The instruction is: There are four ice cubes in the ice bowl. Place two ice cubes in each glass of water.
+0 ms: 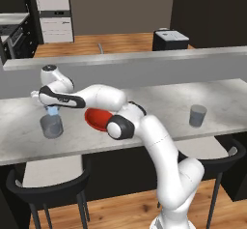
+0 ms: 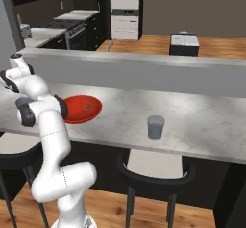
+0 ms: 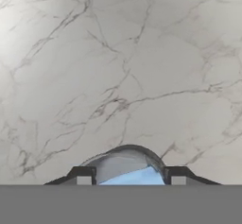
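My gripper point(image 1: 52, 110) hangs at the left of the counter, shut on a pale blue ice cube point(image 1: 53, 111). It is just above a grey glass of water point(image 1: 51, 126). In the hand view the ice cube point(image 3: 135, 176) sits between the two dark fingertips point(image 3: 83, 176), with the glass rim point(image 3: 127, 151) right under it. The red ice bowl point(image 1: 95, 119) lies to the right of that glass, partly hidden by my forearm; the ice bowl point(image 2: 82, 108) shows more fully in the right base view. A second glass of water point(image 1: 198, 115) stands far right on the counter.
The marble counter point(image 1: 159, 102) runs the full width, with a raised grey ledge point(image 1: 144, 59) behind it. Black bar stools point(image 1: 48, 184) stand under its front edge. My elbow point(image 1: 119, 126) hangs over the bowl's front rim.
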